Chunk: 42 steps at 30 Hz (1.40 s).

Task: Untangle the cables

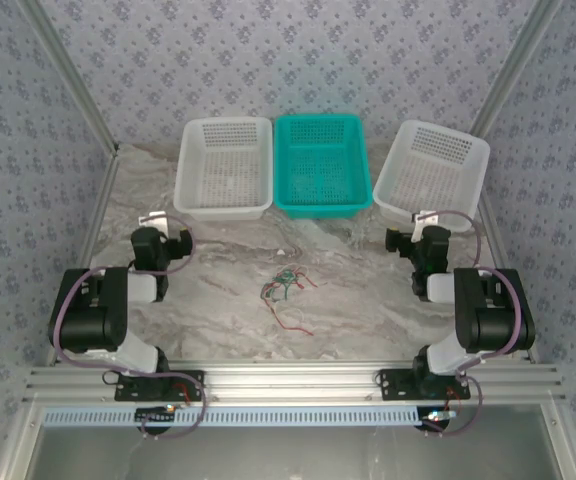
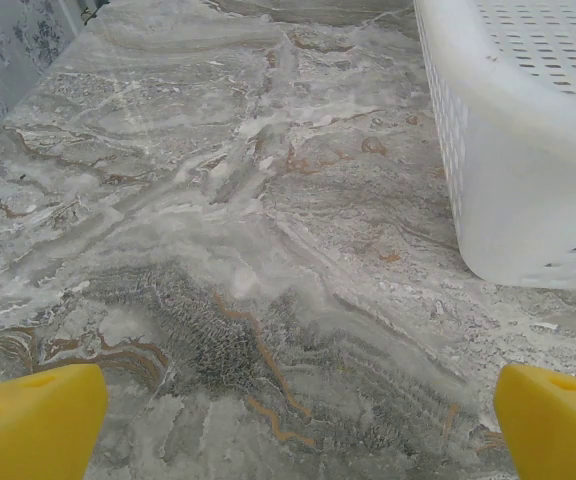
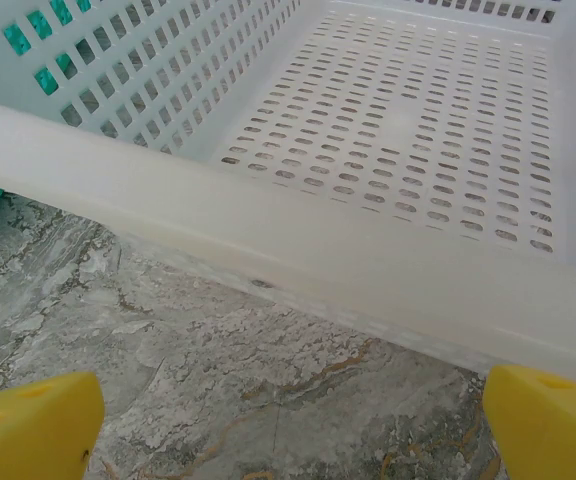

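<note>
Left gripper (image 2: 298, 425) hovers with fingers spread wide over the marble worktop (image 2: 218, 250), beside the left white basket (image 2: 528, 200). Right gripper (image 3: 293, 425), jaws equally wide apart, faces the right white basket (image 3: 318, 260). The cables (image 1: 284, 287) lie tangled mid-worktop between both arms, touched by neither.

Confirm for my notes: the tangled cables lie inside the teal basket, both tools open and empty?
No. The top external view shows the cables on the table before the teal basket, not inside it. The left tool and right tool are open and empty.
</note>
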Available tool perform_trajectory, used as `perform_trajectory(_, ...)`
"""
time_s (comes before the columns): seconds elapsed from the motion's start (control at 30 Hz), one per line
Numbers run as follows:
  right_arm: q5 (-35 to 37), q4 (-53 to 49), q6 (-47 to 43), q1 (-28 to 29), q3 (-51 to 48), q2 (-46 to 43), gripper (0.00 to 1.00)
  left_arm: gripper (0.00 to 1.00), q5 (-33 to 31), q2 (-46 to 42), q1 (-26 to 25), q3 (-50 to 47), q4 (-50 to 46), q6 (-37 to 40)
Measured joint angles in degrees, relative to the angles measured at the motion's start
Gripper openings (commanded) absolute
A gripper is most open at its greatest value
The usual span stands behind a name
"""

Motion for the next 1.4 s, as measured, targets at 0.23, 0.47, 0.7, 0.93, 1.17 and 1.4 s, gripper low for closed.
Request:
perform_trajectory(0.23, 0.0, 0.0, 0.0, 0.0, 0.0, 0.0, 1.0, 0.99, 0.1, 0.0, 0.0, 0.0, 0.0, 0.0)
perform_trajectory(0.47, 0.0, 0.0, 0.0, 0.0, 0.0, 0.0, 1.0, 0.99, 0.2, 0.0, 0.0, 0.0, 0.0, 0.0)
perform_trajectory(0.7, 0.0, 0.0, 0.0, 0.0, 0.0, 0.0, 1.0, 0.99, 0.2, 0.0, 0.0, 0.0, 0.0, 0.0)
perform_trajectory(0.93, 3.5, -14.4, 2.1, 1.0, 4.7, -6.8, 1.0, 0.99, 0.2, 0.0, 0.0, 0.0, 0.0, 0.0)
perform_trajectory(1.17, 4.5, -40.1, 16.4, 1.2, 15.5, -25.0, 1.0, 0.99, -1.2, -0.3, -1.3, -0.5, 1.9, 0.0)
perform_trajectory(1.4, -6.0, -62.6, 23.7, 6.2, 24.0, -30.9, 1.0, 1.0, -5.7, -14.3, -3.5, 0.3, -10.3, -1.3)
